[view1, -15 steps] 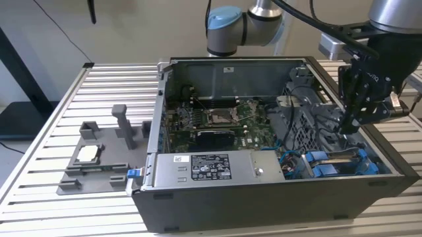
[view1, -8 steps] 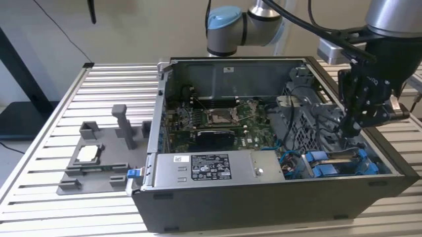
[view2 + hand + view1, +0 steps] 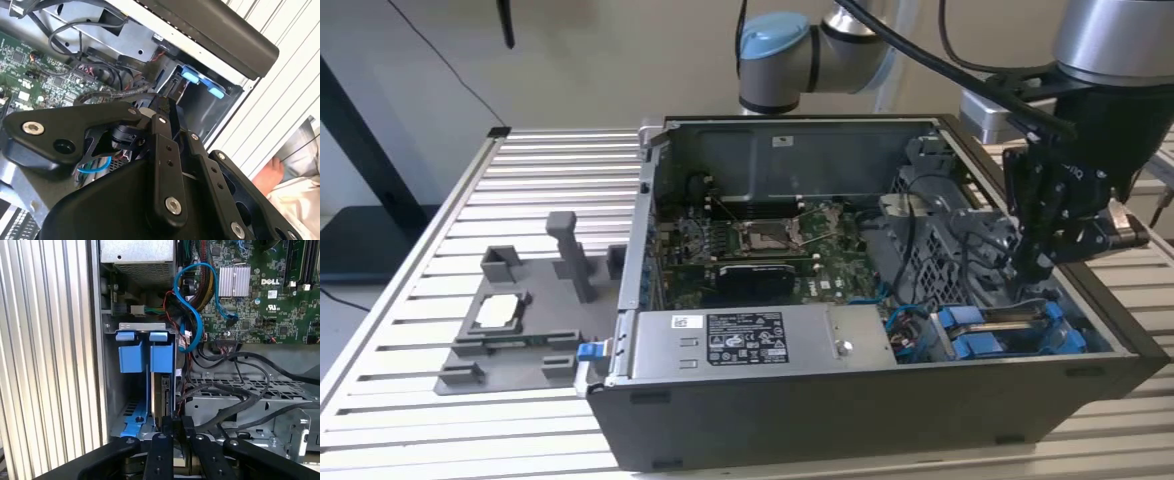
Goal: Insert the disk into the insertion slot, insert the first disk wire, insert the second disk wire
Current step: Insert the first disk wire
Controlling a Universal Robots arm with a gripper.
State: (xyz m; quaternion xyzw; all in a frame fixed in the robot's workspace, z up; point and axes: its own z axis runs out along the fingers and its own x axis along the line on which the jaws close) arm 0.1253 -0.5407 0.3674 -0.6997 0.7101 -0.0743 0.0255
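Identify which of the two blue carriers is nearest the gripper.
The blue carrier on the motherboard side, beside the cables; the gripper sits at its end. The other carrier lies against the case's outer wall.

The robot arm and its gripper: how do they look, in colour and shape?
The arm has silver-grey tubes and a light blue joint cap; black cables run along it. The gripper is matte black, built of flat bar links with silver screws.

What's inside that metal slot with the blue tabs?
A silver-grey disk in its bright blue plastic carrier, seen edge-on. The black gripper covers one end.
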